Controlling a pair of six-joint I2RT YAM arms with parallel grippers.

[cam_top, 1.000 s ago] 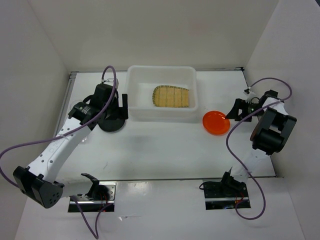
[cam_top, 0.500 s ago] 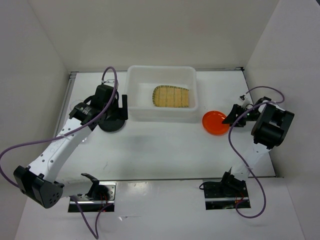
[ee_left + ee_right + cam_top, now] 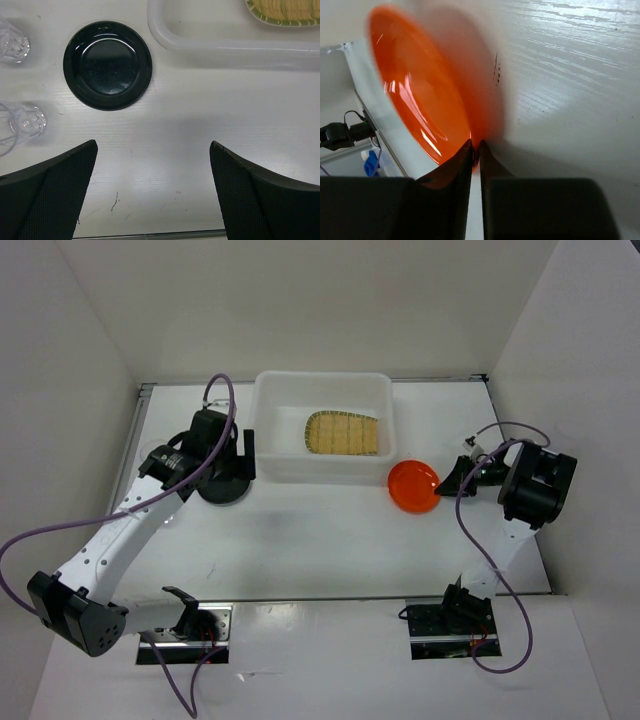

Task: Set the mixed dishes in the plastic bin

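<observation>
Right claw [image 3: 475,147] is clamped on the rim of the orange plate [image 3: 413,486], which is just beside the near right corner of the plastic bin [image 3: 322,380]. Left claw [image 3: 152,144] is wide apart and holds nothing, hovering over the table [image 3: 300,540] near the black plate [image 3: 107,65], with two clear cups [image 3: 25,122] beside it. The bamboo tray [image 3: 345,433] lies inside the bin.
</observation>
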